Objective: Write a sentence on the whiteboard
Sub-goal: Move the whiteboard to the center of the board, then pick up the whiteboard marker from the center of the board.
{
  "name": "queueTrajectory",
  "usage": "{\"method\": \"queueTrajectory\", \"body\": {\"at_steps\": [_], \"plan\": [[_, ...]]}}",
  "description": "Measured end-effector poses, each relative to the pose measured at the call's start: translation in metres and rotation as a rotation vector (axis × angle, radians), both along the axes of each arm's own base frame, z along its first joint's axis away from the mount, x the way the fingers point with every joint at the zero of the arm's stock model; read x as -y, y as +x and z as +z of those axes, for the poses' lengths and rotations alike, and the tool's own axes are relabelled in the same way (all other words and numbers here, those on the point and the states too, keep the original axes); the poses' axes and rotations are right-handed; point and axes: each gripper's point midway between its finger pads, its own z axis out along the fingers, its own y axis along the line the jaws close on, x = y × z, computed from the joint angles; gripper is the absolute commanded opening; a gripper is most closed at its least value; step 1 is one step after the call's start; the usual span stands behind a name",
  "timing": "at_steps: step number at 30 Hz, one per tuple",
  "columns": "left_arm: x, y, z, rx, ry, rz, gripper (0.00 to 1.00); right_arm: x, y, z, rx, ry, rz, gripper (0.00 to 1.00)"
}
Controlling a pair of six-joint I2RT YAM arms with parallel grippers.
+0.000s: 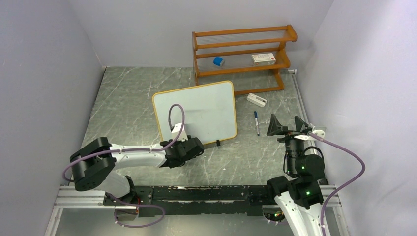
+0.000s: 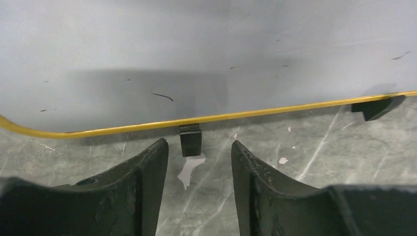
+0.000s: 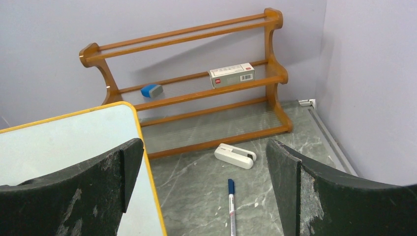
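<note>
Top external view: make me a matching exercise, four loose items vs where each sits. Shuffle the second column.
Things
1. blue block
2. labelled white box
3. marker
4. small white device

Places
A. on the table, right of the whiteboard, nearer the arms
B. left part of a shelf in the wooden rack
C. on the table, just in front of the rack's base
D. right part of that same shelf

Pairs: 1-B, 2-D, 3-A, 4-C.
</note>
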Motion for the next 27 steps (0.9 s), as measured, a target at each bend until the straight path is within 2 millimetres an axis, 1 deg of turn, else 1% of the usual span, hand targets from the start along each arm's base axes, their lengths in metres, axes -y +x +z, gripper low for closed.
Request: {"method": "queueTrajectory", "body": {"at_steps": [3, 6, 11, 15, 17, 19, 22, 24, 27], "plan": [[0.001, 0.000, 0.011, 0.007, -0.012, -0.002, 0.63, -0.001, 0.003, -0.003, -0.016, 0.005, 0.001, 1.00], [0.005, 0.003, 0.028, 0.025, -0.026, -0.022, 0.69, -0.003, 0.008, -0.007, -0.050, 0.017, 0.003, 1.00], [0.013, 0.009, 0.071, 0.081, -0.041, -0.086, 0.80, -0.007, 0.021, -0.011, -0.131, 0.041, 0.001, 1.00], [0.012, 0.015, 0.111, 0.149, -0.025, -0.148, 0.84, -0.017, 0.036, -0.022, -0.228, 0.037, 0.028, 1.00], [0.008, 0.019, 0.130, 0.184, -0.015, -0.171, 0.85, -0.024, 0.045, -0.033, -0.290, 0.030, 0.047, 1.00], [0.001, 0.025, 0.145, 0.217, -0.003, -0.188, 0.87, -0.030, 0.053, -0.049, -0.365, 0.024, 0.060, 1.00], [-0.019, 0.038, 0.165, 0.263, 0.027, -0.197, 0.87, -0.035, 0.059, -0.076, -0.476, 0.016, 0.066, 1.00], [-0.035, 0.047, 0.174, 0.278, 0.046, -0.196, 0.88, -0.035, 0.062, -0.096, -0.558, 0.010, 0.056, 0.99], [-0.059, 0.064, 0.187, 0.296, 0.072, -0.190, 0.88, -0.033, 0.065, -0.121, -0.662, -0.002, 0.020, 0.99]]}}
